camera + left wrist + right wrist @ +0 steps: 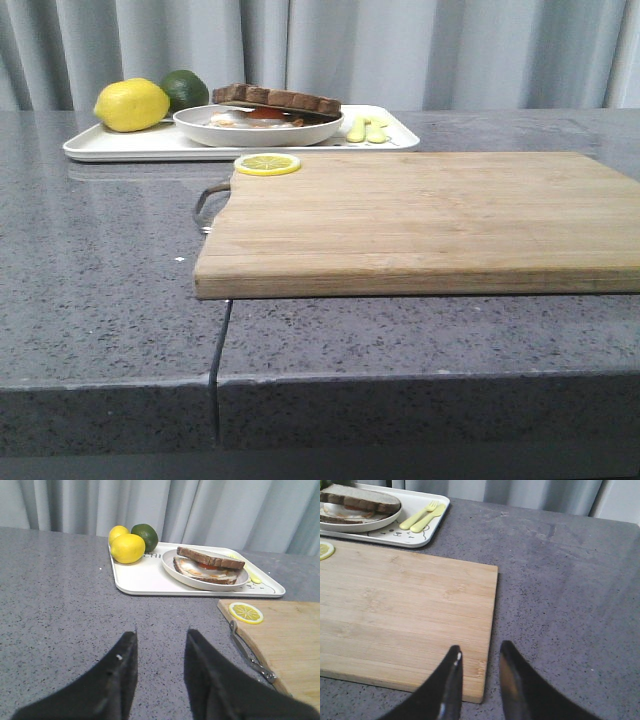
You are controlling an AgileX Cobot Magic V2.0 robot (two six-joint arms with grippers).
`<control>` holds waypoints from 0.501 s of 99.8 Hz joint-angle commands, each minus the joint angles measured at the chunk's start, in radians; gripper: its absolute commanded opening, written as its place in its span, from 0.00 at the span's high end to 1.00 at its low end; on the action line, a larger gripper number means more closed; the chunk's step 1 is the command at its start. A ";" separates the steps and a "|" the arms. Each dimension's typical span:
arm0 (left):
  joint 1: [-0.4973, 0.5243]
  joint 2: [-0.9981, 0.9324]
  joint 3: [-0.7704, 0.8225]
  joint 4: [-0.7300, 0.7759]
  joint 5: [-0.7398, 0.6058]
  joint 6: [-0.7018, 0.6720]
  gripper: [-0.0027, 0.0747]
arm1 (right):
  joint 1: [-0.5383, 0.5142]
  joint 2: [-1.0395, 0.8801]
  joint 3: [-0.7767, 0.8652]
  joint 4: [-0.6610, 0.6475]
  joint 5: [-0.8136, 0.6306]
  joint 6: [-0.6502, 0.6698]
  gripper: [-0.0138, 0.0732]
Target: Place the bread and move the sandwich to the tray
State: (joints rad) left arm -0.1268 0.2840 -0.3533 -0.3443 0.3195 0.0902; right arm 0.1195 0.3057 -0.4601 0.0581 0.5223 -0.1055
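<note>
- I see the grey stone table [100, 300] running across the whole front view, and neither arm shows there.
- The wooden cutting board [420, 220] lies in the middle of it, its long axis across my view, bare except for a lemon slice [267, 164] at its far left corner by the metal handle [248, 656].
- The tray [110, 148] sits beyond the board's far left edge, close to it but apart, long axis also crosswise.
- On the tray stands the round white plate [215, 128] carrying the sandwich [277, 100]: the top slice of bread [210, 557] is on, the egg showing between the crusts. So by my reading both steps look done.
- Two lemons [127, 547] and a lime [145, 534] share the tray's left end; a yellow fork and knife [422, 517] lie at its right end.
- The left gripper [160, 660] hangs over bare table with its fingers parted and nothing between them; the sandwich lies ahead of it, slightly to its right.
- The right gripper [479, 672] is likewise spread and empty, over the board's near right corner, with the sandwich far off ahead to its left.
- The left arm is the nearer one if any touch-up is needed; I judge none is.
</note>
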 commanded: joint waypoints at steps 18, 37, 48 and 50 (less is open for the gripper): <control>-0.007 0.009 -0.028 -0.015 -0.040 0.001 0.99 | -0.004 0.006 -0.027 0.004 -0.093 0.001 0.91; -0.007 0.009 -0.028 -0.015 -0.037 0.001 0.99 | -0.004 0.006 -0.027 0.004 -0.082 0.001 0.92; -0.007 0.009 -0.028 -0.015 -0.037 0.001 0.99 | -0.004 0.006 -0.027 0.004 -0.078 0.001 0.92; -0.007 0.009 -0.028 -0.015 -0.037 0.001 0.99 | -0.004 0.006 -0.027 0.004 -0.078 0.001 0.92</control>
State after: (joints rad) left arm -0.1268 0.2840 -0.3533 -0.3443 0.3489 0.0902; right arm 0.1195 0.3057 -0.4601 0.0611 0.5201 -0.1055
